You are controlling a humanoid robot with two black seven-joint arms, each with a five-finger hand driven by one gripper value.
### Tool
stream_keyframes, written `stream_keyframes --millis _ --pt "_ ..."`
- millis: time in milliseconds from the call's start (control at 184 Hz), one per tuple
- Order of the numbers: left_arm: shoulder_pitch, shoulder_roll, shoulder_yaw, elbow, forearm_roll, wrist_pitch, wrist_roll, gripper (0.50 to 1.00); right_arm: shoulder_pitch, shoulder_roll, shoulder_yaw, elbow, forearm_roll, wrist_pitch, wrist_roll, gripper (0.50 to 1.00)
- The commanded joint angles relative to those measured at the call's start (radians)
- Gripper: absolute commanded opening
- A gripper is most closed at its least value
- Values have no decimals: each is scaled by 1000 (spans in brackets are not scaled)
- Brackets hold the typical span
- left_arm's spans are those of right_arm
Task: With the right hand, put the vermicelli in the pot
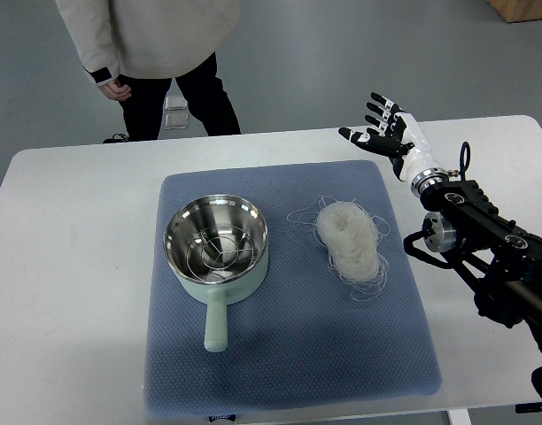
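White desk (76, 266) with rounded corners, standing on a grey floor (342, 62). A blue-grey quilted mat (289, 354) covers its middle. At the far edge we note a person (151, 40) in a pale jacket and dark trousers, one hand (119, 86) hanging at the side.

On the mat's left half sits the pot (216, 243): steel inside, pale green outside, a wire rack in its bottom. Its handle points straight toward the robot's side, so the long axis runs near to far.

The vermicelli (349, 239) lies on the mat just right of the pot, not touching it (a loose white nest, slightly longer near-to-far, stray strands trailing around).

The right robot hand (382, 128) hovers over the mat's far right corner, fingers spread wide, holding nothing, well apart from the vermicelli.
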Motion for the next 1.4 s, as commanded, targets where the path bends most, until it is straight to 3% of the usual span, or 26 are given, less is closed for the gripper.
stream_keyframes --millis 0,1396 --pt "0 0 2 -1 0 -2 0 1000 0 -5 -3 0 0 2 0 924" --pt "-2 0 -2 0 0 9 0 1000 52 -46 -74 1 -81 13 -2 924"
